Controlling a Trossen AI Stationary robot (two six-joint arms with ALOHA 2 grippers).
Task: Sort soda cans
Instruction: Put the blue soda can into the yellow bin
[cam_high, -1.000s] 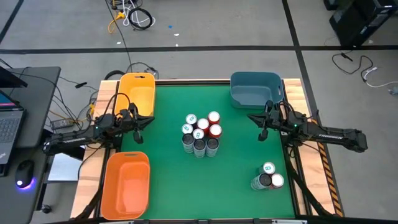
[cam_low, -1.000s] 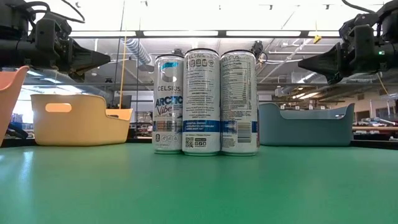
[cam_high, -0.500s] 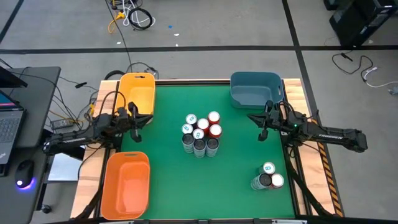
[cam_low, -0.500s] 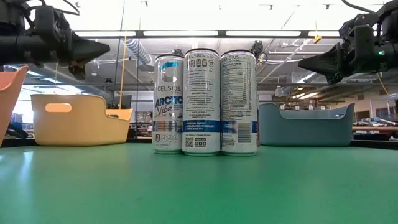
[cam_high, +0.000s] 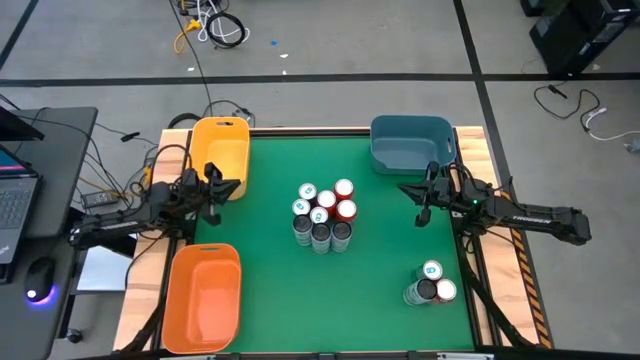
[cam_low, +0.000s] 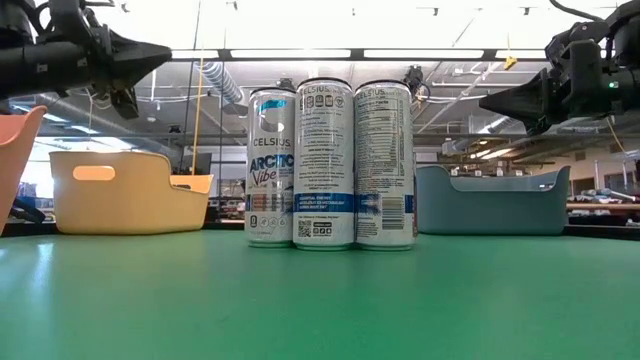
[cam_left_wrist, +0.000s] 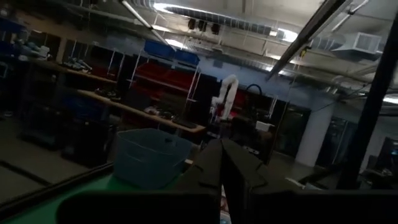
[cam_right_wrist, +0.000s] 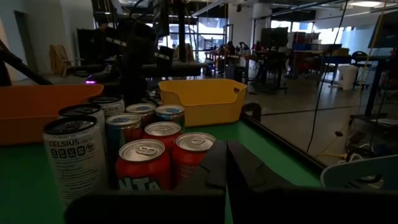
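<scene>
Green felt covers the table (cam_high: 270, 270), framed by pale wood, with a grey floor and loose cables around it. Both arms hang above the surface with nothing held. The left gripper (cam_high: 232, 186), its fingers pressed together, hovers just beside the yellow bin (cam_high: 222, 145), and the main cluster of cans (cam_high: 323, 212) stands well apart from it, straight ahead of its tips toward the middle of the table. The right gripper (cam_high: 404, 187), fingers likewise closed, points at that same cluster from the opposite side, just in front of the blue bin (cam_high: 410, 140); a smaller group of three cans (cam_high: 431, 284) stands in front of it and to one side, near the table's corner. An orange bin (cam_high: 205, 292) lies in front of the left gripper along the same edge. The cans are slim metal cylinders with shiny silver or black lids and pull tabs; some bodies are red, some dark, some silver-white. In the low view three tall cans (cam_low: 330, 165) stand touching, one reading "CELSIUS" and "ARCTIC Vibe", the others showing fine print and a square code. From the right wrist, a silver-white can (cam_right_wrist: 76, 163) reads "CELSIUS" and a red can (cam_right_wrist: 143, 172) shows the letters "NTA". The bins are smooth moulded plastic with rounded corners.
</scene>
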